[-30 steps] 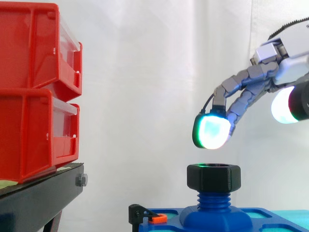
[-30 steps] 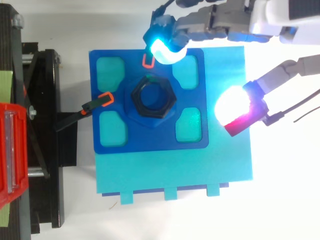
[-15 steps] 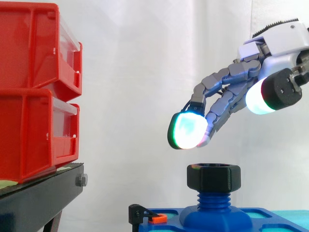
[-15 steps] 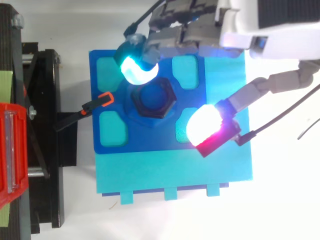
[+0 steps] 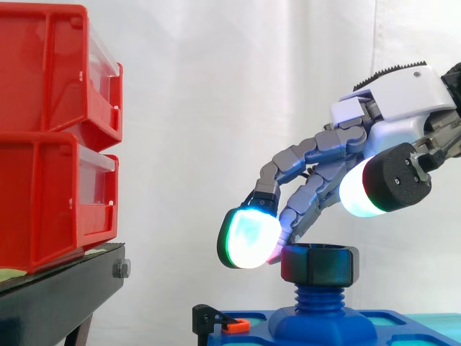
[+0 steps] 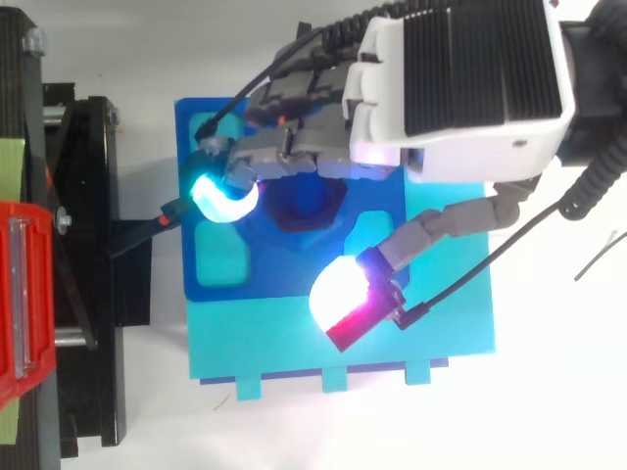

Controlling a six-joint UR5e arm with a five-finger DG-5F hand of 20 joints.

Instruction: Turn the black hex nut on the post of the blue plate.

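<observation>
The black six-sided nut point(image 5: 319, 264) sits on top of the blue screw post point(image 5: 318, 297). The post stands up from the middle of the blue square plate point(image 6: 196, 284). Some of the post's ridges show under the nut, so the nut is high up on the post and not down at the plate.

The robot's big white and grey hand point(image 6: 460, 88) comes in from the right in the side view and hangs over the plate. Its grey fingers point(image 5: 310, 155) reach down and to the left, nearly straight. One fat glowing fingertip point(image 5: 248, 238) — green and white from the side, bright blue from above — is just beside the nut's left side, at about the height of the nut's top. I cannot tell if it touches the nut. The thumb's glowing white tip point(image 5: 360, 193) is up above the nut and to the right, not touching it. In the top view the thumb tip point(image 6: 343, 294) is on one side of the post and the fingers are on the other side, well apart. So the hand is spread wide, with the nut below it, and it is not holding anything.

The blue plate lies on a flat light-blue sheet point(image 6: 343, 343). A small black clamp with an orange tip point(image 5: 216, 321) sits at the plate's left edge. Two red plastic bins point(image 5: 50, 137) are stacked on a black stand point(image 5: 57, 295) on the left — well away from the nut. A white curtain point(image 5: 216, 108) hangs behind it all.
</observation>
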